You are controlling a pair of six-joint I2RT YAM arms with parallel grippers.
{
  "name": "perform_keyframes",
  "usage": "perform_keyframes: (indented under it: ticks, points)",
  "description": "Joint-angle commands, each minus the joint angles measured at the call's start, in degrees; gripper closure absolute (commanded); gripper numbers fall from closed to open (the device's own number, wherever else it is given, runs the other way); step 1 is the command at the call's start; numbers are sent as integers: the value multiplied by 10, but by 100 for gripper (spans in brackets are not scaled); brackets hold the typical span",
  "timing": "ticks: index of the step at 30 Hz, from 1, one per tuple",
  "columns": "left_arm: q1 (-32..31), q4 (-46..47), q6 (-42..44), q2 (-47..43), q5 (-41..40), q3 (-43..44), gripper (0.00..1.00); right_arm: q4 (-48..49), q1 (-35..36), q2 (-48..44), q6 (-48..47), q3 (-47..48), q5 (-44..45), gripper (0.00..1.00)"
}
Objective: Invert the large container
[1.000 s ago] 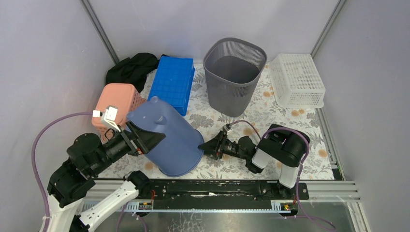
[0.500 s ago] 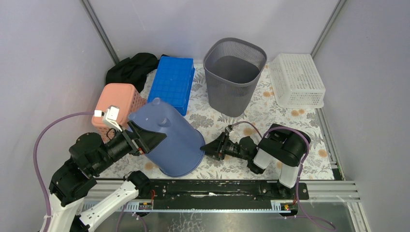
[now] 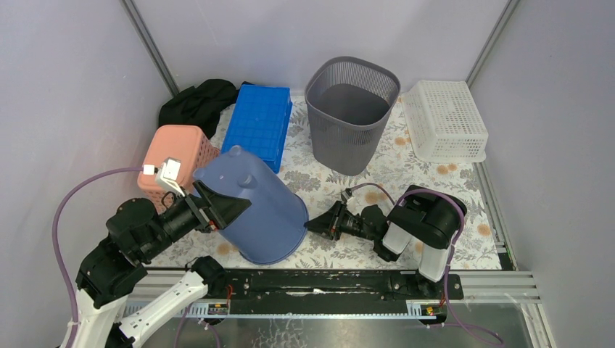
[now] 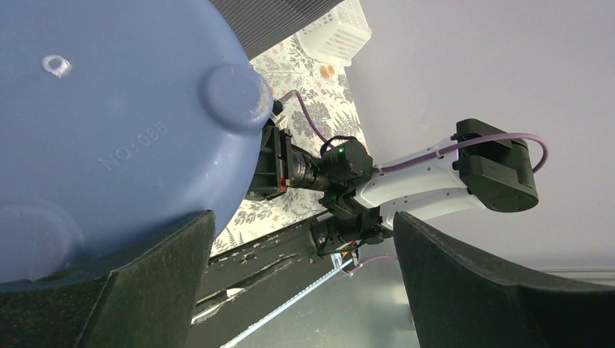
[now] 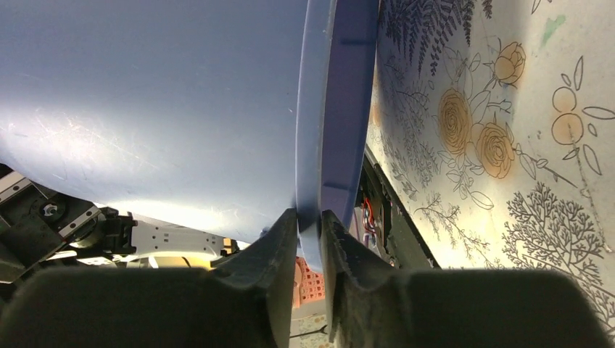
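While the large container [image 3: 261, 210] leans tilted on the floral mat [image 3: 406, 167] at near left, mouth low and facing right, the flip looks about half done; right gripper [image 3: 313, 223] pinches its rim [image 5: 337, 109]; left gripper [image 3: 220, 206] spread wide at its base; seating it mouth-down is left.

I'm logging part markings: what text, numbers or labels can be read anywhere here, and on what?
"NO:085": raised lettering on the base of the blue container, seen in the left wrist view; the last digit is not certain.
No other text, label or brand is readable in any view.
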Motion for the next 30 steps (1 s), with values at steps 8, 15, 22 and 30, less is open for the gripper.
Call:
perform_keyframes:
  ticks: [8,15,22,30]
  points:
    - [-3,42,3,1,3,-7,0,59,-15,13,-4,8,-13,91]
    - [-3,43,8,5,0,2,0,59,-26,35,-1,14,-21,89]
    - [-3,42,10,1,-4,5,0,59,-33,73,8,39,-32,82]
    - [-3,36,14,-6,-10,7,0,57,-45,106,17,76,-41,75]
